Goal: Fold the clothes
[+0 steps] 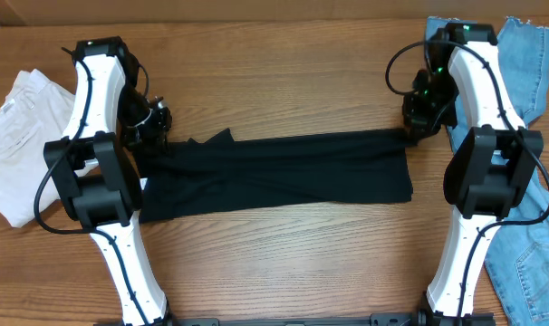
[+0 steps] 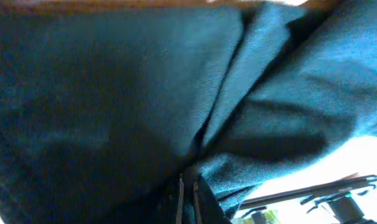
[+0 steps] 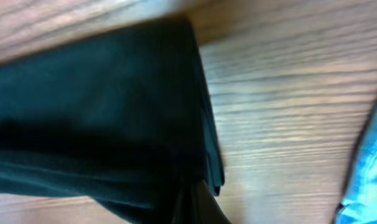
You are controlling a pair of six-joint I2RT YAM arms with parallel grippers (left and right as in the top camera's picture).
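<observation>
A black garment (image 1: 274,172) lies stretched in a long folded band across the middle of the table. My left gripper (image 1: 152,127) is shut on its far left corner; in the left wrist view the fingers (image 2: 188,193) pinch a fold of the dark cloth (image 2: 114,106), which fills the frame. My right gripper (image 1: 418,125) is shut on its far right corner; the right wrist view shows the fingers (image 3: 198,199) closed on the layered cloth edge (image 3: 114,124) over the wood.
A white garment (image 1: 21,136) lies crumpled at the left edge. Blue jeans (image 1: 528,181) lie along the right edge and show in the right wrist view (image 3: 369,162). Bare wooden tabletop (image 1: 284,263) lies in front of the black garment.
</observation>
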